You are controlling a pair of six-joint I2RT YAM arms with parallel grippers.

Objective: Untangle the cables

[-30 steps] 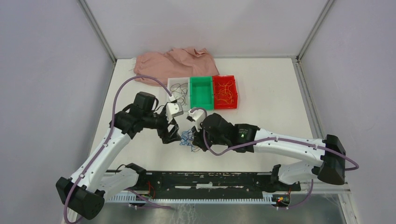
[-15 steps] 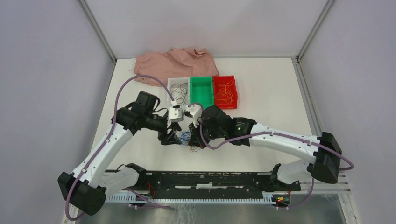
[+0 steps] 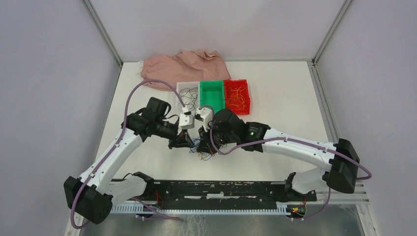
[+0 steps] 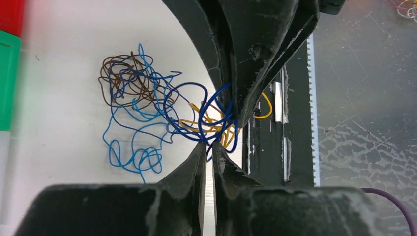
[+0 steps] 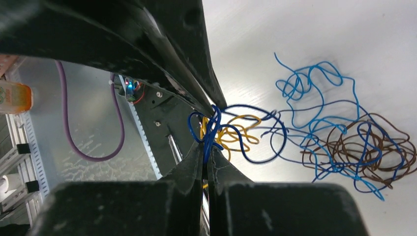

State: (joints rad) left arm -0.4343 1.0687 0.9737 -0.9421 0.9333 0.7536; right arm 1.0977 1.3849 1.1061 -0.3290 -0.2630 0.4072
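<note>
Two hands are meeting over one small tangle, and both are mine. My right hand (image 5: pixel 206 156) is pinching a dark blue strand, with its fingers pressed together on it just under a knot of blue and yellow-orange loops. My left hand (image 4: pixel 207 148) is sitting with its fingers nearly pressed together, only a sliver of gap showing. A dark blue strand is running to its tips, and I am judging it caught, though I am not seeing the contact cleanly. The knot is held up above the tabletop (image 3: pixel 275 98) between my two hands, toward the near edge, with a brown ball and light blue curls trailing away from the pinch.

I am worrying most about drawing my hands apart. If both are gripping the same loop, or loops that cross, the pull is likely to cinch the knot tighter instead of freeing a strand. The brown ball may simply drag along. A thin strand could also slip out of a grip this narrow. My fingertips are working almost against each other, so a small misjudged move could knock them together. A yellow-orange loop is hanging in the air by my fingers.

From above, my wrists are covering the pinch point entirely. In the wrist views my own fingers are blocking the lower part of the knot, and I cannot tell how many strands are passing through it
</note>
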